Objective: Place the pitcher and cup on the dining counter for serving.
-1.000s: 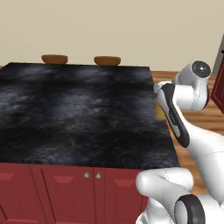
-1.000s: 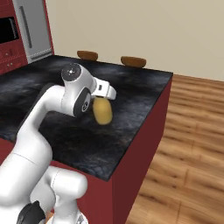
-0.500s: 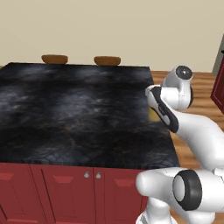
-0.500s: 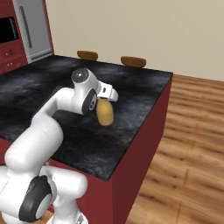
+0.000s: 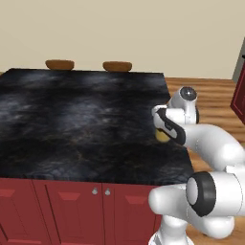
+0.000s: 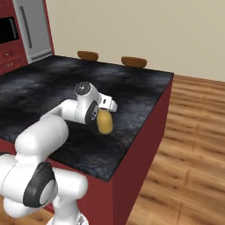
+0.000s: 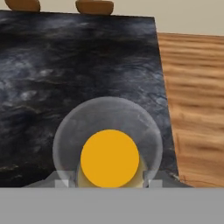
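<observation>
Our gripper (image 6: pixel 103 115) is closed around the pitcher (image 6: pixel 104 121), which hangs below the hand above the right part of the dining counter (image 6: pixel 48 94), near its right edge; we cannot tell whether its base touches the stone. In the left base view the gripper (image 5: pixel 162 128) sits behind the dark band of the wrist, and only a small patch of the amber pitcher (image 5: pixel 162 136) peeks out beneath it, close to the right edge of the dining counter (image 5: pixel 72 119). The black marbled top spreads broadly to the left and far side of us, with dark red cabinet doors (image 5: pixel 67 210) below its near edge. To the right of the island lies the wooden floor (image 6: pixel 193 145), and at the far left of the right base view stands a grey fridge (image 6: pixel 33 28) among red cabinets. Two round brown stools (image 5: pixel 60 64) show past the far edge of the counter. In the hand view we look straight down on the pitcher (image 7: pixel 110 158) as a round amber disc within a pale translucent ring, the counter's stone (image 7: pixel 65 65) beyond it and the floor to the right.
</observation>
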You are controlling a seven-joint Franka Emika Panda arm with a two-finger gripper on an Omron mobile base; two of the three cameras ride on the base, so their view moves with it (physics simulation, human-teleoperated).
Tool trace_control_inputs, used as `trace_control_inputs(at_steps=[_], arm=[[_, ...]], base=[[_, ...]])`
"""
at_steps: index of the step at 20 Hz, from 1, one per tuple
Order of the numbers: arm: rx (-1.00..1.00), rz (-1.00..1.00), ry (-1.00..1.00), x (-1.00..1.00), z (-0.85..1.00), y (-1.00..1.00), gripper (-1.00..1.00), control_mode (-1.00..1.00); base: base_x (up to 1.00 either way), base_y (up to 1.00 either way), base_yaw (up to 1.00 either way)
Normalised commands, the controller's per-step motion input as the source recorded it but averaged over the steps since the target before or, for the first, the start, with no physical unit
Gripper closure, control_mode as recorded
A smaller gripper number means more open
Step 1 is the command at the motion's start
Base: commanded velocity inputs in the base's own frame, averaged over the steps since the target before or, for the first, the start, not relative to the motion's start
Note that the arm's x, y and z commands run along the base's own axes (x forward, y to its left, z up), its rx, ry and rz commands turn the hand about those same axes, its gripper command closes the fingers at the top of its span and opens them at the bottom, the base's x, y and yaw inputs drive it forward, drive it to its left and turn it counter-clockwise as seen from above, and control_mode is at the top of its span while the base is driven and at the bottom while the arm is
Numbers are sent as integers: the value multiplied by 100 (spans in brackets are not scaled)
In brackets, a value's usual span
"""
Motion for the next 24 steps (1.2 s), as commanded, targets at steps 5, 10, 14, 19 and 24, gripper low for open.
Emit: trace_control_inputs(at_steps=[5,10,14,19,24], arm=[[3,0,4,16,-62,0,100,-100],[1,0,6,3,-45,0,100,-100],[0,0,3,0,-31,0,100,-100],[0,0,0,0,-23,0,100,-100],[0,0,0,0,0,0,-100,-100]], base=[[0,0,0],[0,0,0],[0,0,0],[0,0,0],[0,0,0]])
